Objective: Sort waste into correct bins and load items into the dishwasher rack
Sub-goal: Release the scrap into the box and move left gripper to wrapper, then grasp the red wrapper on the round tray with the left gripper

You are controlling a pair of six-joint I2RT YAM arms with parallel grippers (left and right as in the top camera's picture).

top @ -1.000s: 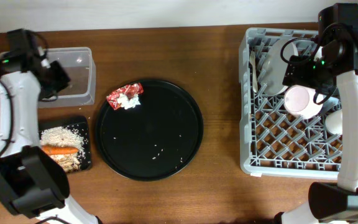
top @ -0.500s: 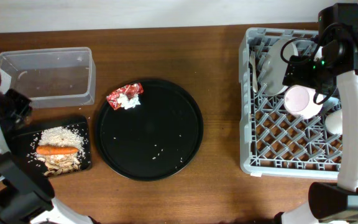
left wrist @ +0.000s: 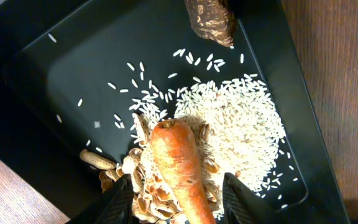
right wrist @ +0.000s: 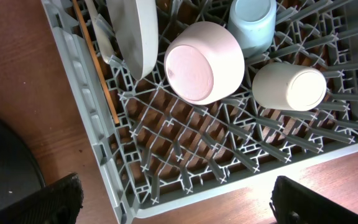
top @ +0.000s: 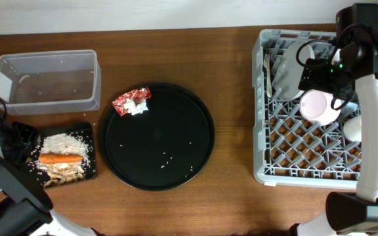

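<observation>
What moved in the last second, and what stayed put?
The left gripper swung from above the clear tub back to the black tray, and is now open astride the carrot. Nothing was visibly grasped or released. The right gripper, rack, wrapper and round tray stayed put.

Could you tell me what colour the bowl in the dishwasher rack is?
The bowl is pale pink, clearest in the right wrist view.
</observation>
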